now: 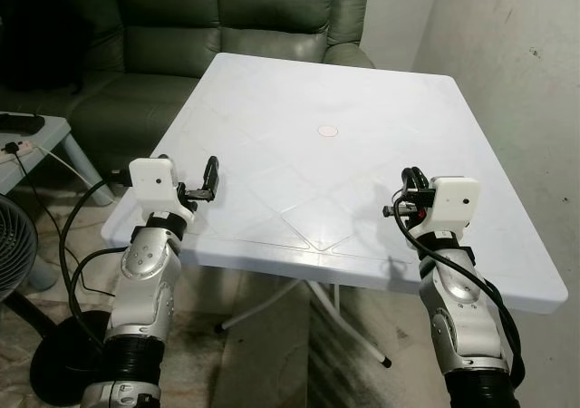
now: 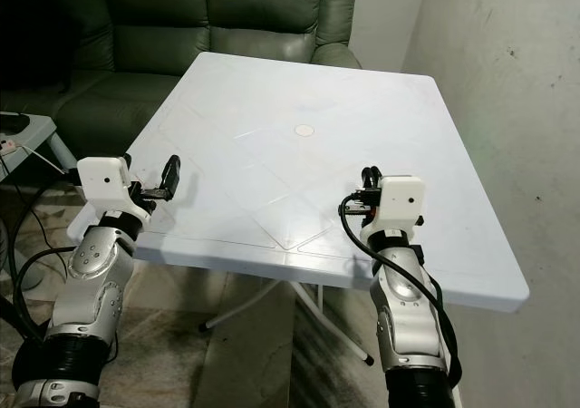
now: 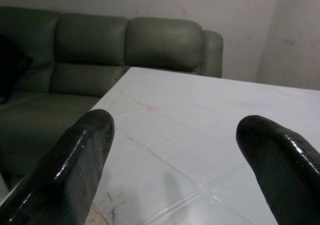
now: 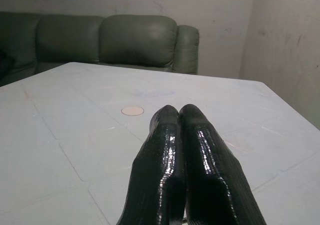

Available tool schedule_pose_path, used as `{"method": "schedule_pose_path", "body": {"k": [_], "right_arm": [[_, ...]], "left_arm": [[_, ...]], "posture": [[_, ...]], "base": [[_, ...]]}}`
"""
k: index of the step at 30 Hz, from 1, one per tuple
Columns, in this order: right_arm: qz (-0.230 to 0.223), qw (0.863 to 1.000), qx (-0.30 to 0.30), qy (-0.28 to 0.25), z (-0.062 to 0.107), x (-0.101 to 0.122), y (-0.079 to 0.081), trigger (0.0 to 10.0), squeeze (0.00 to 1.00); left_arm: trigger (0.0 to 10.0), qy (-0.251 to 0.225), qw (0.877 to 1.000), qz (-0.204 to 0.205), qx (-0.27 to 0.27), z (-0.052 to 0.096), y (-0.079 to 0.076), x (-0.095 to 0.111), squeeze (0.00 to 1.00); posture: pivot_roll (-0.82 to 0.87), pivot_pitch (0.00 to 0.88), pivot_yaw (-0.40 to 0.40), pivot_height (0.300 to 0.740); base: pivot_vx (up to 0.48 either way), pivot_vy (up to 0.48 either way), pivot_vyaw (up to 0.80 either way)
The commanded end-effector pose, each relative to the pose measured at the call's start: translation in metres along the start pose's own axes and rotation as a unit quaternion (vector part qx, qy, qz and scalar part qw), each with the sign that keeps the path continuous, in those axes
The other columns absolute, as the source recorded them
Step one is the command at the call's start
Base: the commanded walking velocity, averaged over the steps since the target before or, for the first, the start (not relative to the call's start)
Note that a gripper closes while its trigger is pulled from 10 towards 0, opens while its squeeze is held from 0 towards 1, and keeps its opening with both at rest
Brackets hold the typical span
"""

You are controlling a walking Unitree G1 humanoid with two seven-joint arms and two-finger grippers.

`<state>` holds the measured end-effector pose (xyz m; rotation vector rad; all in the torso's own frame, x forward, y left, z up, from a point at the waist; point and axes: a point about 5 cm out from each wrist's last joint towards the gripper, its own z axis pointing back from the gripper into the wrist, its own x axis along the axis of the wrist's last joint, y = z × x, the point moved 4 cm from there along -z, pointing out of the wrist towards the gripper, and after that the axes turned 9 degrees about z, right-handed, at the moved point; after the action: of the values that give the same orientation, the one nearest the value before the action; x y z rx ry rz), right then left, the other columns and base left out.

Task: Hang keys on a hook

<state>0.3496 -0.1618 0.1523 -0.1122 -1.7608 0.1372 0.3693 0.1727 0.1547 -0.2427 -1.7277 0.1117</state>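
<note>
Left claw [image 1: 211, 179] raised over near edge of white square plastic table [image 1: 362, 91], fingers spread, grasping nothing. Right claw [image 4: 181, 116] at opposite near edge, fingers [image 4: 200, 150] clenched together, empty. Keys, hook: nowhere seen. Likely ready stance pending search.

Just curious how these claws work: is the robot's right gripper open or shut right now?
Shut. The right gripper has its two black fingers pressed together with no gap, above the white table.

We count one white table [image 1: 272, 100], one green sofa [image 1: 181, 27] and one round cap [image 1: 327, 131] at the table's centre. We see two grippers: left gripper [image 1: 210, 179] and right gripper [image 1: 410, 190]. Beside the sofa stand one fan [image 1: 14, 245] and one small side table [image 1: 41, 140].
</note>
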Motion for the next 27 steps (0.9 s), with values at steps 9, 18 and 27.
{"method": "schedule_pose_path", "body": {"k": [9,18,27], "right_arm": [[0.004,1.000,-0.009,0.003,-0.0041,0.0014,-0.0040,10.0,0.00],[0.006,1.000,-0.010,0.003,-0.0041,0.0018,-0.0047,10.0,0.00],[0.005,1.000,-0.010,0.004,-0.0046,0.0016,-0.0045,10.0,0.00]], "left_arm": [[10.0,-0.004,1.000,0.002,0.004,-0.0048,0.0014,0.0040,0.00],[10.0,0.000,1.000,0.008,0.006,-0.0052,0.0016,0.0025,0.00],[10.0,-0.008,1.000,0.002,0.004,-0.0056,0.0009,0.0052,0.00]], "posture": [[-0.04,0.000,-0.011,0.740],[-0.04,0.000,-0.012,0.740],[-0.04,0.000,-0.012,0.740]], "base": [[0.000,0.000,-0.78],[0.000,0.089,-0.77],[0.000,0.155,-0.77]]}}
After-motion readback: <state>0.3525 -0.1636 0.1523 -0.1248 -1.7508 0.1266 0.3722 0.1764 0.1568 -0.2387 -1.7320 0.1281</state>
